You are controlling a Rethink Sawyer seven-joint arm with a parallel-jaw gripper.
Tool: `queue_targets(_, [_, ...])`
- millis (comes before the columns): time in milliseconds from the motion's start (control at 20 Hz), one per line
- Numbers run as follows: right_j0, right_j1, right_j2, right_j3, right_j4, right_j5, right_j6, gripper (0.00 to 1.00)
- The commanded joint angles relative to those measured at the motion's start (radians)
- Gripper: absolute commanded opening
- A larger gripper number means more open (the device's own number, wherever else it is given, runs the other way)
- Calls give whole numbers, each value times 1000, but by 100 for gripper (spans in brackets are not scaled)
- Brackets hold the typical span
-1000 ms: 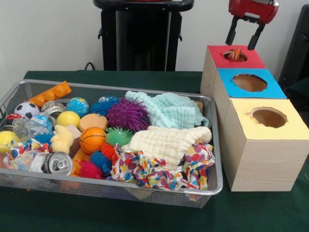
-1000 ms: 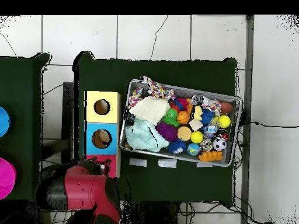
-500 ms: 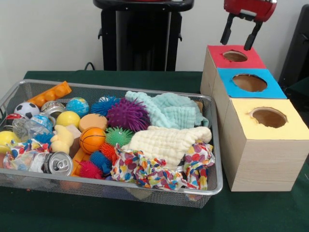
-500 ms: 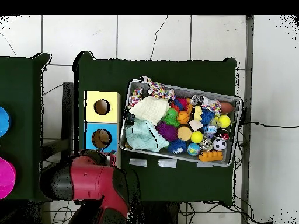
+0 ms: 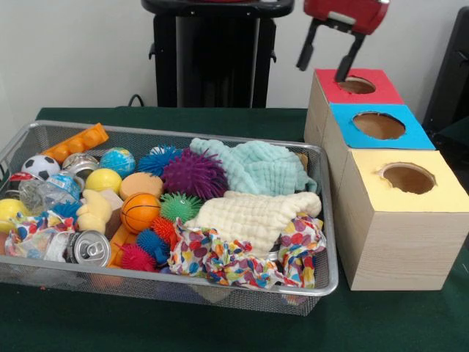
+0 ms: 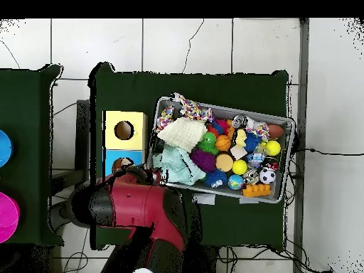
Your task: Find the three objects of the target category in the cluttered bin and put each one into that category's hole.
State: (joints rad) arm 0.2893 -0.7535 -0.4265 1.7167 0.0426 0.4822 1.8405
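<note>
The silver wire-mesh bin [image 5: 327,220] sits on the green table, full of toys and cloths. It also shows in the overhead view [image 6: 222,108]. A pale yellow plush [image 5: 94,210] lies near the bin's end away from the boxes, beside the orange basketball [image 5: 139,212]. No tan-orange bear or striped tiger shows. The red-surrounded hole [image 5: 357,85] is in the farthest plywood box and looks dark and empty. My gripper [image 5: 322,72] hangs open and empty, just to the bin side of and above the red box. In the overhead view my arm [image 6: 142,213] covers the red box.
A blue-topped box [image 5: 381,126] and a yellow-topped box [image 5: 407,178] stand in a row in front of the red one. The bin also holds spiky balls [image 5: 193,173], a mint cloth [image 5: 260,167], a cream cloth [image 5: 253,214], a can [image 5: 89,248] and a soccer ball [image 5: 39,166].
An orange thing stuck out of the red hole a second ago and no longer shows. My open gripper has moved from above that hole toward the bin side.
</note>
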Motion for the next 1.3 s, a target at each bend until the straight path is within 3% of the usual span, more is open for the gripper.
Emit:
queue_targets(50, [-104, 8, 82, -19, -95, 5, -34, 100])
queue_targets(400, [-214, -13, 163, 16, -154, -60, -71, 100])
queue_targets(1000, [-402, -2, 269, -4, -323, -227, -81, 100])
queue_targets(1300, [-489, 20, 357, -20, -378, -230, -92, 100])
